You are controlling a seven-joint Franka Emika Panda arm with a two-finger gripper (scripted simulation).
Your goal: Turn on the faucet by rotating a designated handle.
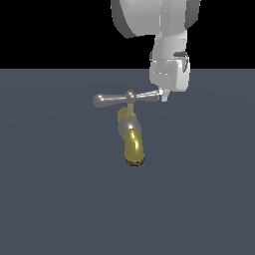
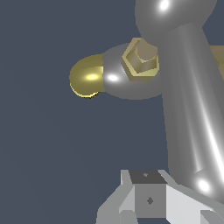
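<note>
dark grey floor (image 1: 50,199) under black backdrop. faucet (image 1: 132,142) standing just below and beside gripper (image 1: 163,95), spout pointing toward camera. handle (image 1: 127,98) level across the stem, one bulb end touching gripper's fingertip. close in wrist view: handle (image 2: 183,87), brass hub (image 2: 141,57). jaw state: cannot tell.

A flat, plain slate-grey floor (image 1: 55,199) carries the scene, running back to a straight edge against black in the exterior view. The only thing standing on it is the faucet (image 1: 132,144), near the middle of that view, its brass spout (image 1: 133,147) reaching toward the camera and its base hidden behind the spout. In the wrist view the same grey surface (image 2: 52,148) fills the background behind the spout's rounded yellow end (image 2: 86,78).
</note>
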